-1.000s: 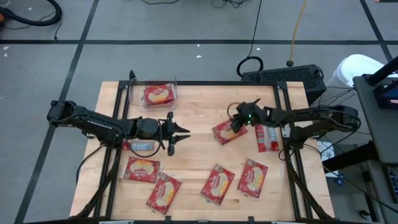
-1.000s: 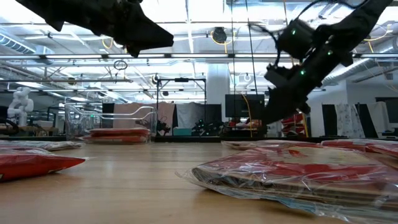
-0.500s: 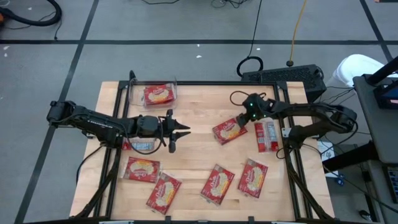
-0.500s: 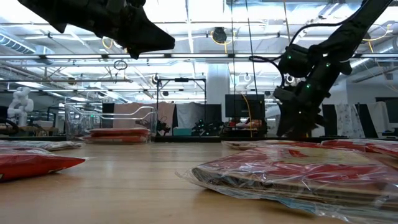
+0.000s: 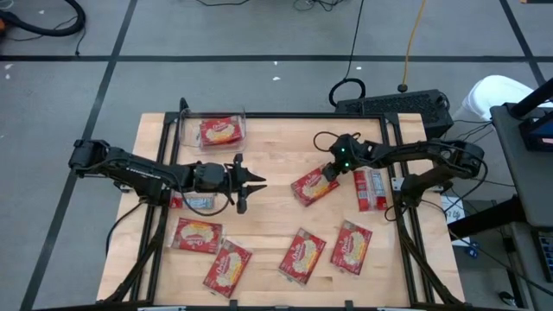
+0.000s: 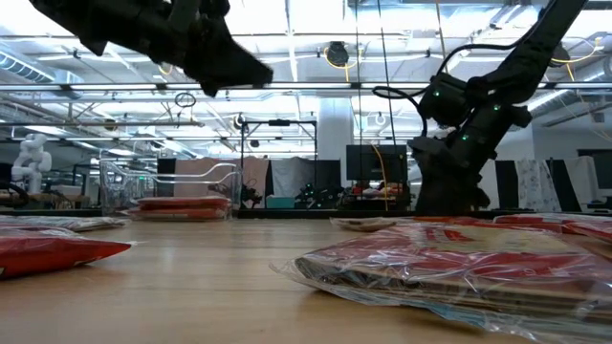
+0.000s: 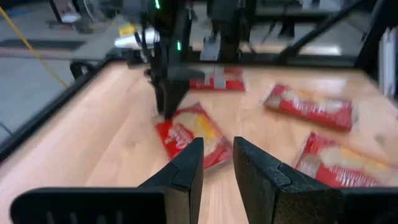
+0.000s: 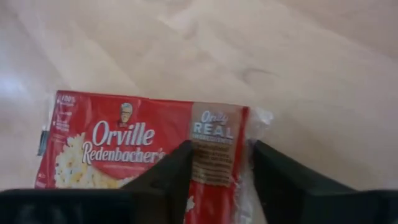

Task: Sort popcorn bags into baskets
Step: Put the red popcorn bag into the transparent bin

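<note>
My right gripper (image 5: 332,172) is open and down at the right end of a red popcorn bag (image 5: 311,187) lying flat mid-table. In the right wrist view its fingers stand on either side of that bag's brown-banded end (image 8: 214,140). My left gripper (image 5: 252,193) is open too, hovering above the table left of centre and pointing toward that bag (image 7: 189,134). The clear bin (image 5: 186,130) sits at the far left edge with two red bags stacked in it. My right gripper comes from above, slanting down, with its open fingers (image 8: 177,171) astride the bag's short right end across its width. The bag lies flat on the table. Whether the fingertips touch it, I cannot tell.
Several more red bags lie flat along the near side (image 5: 197,235) (image 5: 226,265) (image 5: 301,256) (image 5: 350,246). One lies at the right edge (image 5: 371,188). A grey-blue one (image 5: 197,202) lies under my left arm. Bare wood (image 5: 276,147) shows between the bin and the right gripper.
My right gripper has come down from well above the table to the bag's right end, tipping more steeply downward. My left arm has kept still.
</note>
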Robot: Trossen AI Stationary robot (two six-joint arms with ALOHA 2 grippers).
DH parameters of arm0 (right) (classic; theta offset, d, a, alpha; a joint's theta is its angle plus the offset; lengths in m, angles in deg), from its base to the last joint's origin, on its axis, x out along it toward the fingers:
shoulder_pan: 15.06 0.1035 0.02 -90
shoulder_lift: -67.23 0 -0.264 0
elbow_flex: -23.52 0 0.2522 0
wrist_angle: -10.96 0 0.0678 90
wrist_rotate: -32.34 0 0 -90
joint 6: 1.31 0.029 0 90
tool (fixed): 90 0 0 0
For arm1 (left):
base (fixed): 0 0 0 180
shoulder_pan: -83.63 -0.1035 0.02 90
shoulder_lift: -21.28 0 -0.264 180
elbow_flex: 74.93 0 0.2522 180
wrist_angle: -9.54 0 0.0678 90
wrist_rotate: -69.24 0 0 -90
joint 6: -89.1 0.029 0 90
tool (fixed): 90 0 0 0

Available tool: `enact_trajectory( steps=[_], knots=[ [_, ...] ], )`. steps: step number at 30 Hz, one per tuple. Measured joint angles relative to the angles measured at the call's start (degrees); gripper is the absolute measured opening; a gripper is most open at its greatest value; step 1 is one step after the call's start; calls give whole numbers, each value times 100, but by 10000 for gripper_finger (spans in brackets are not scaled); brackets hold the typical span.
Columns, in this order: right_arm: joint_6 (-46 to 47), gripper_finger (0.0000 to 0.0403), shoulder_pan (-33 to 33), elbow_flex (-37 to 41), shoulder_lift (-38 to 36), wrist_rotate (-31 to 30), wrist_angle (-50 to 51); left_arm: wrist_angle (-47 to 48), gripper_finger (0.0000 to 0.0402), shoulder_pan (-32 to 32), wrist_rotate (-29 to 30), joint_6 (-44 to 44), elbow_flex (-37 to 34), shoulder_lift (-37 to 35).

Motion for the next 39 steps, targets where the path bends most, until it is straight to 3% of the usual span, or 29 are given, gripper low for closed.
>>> enact_trajectory(
  steps=[6, 21, 24, 33, 39],
  knots=[
    [-268, 16, 143, 23, 24, -156, -195, -32, 93, 0, -1, -84, -18, 292],
    [-913, 0, 894, 24, 16, -262, -2572, -2045, 98, -165, -67, -1000, 21, 1992],
    [-1125, 0, 1059, 20, 16, -261, -2796, -2177, 130, -274, -72, -1255, 120, 2310],
    [-1297, 0, 1262, 17, 12, -283, -2957, -2243, 290, -432, -390, -2079, 712, 3292],
    [-1483, 0, 1294, 17, 12, -308, -3017, -2259, 313, -502, -636, -2438, 1065, 3636]
  ],
)
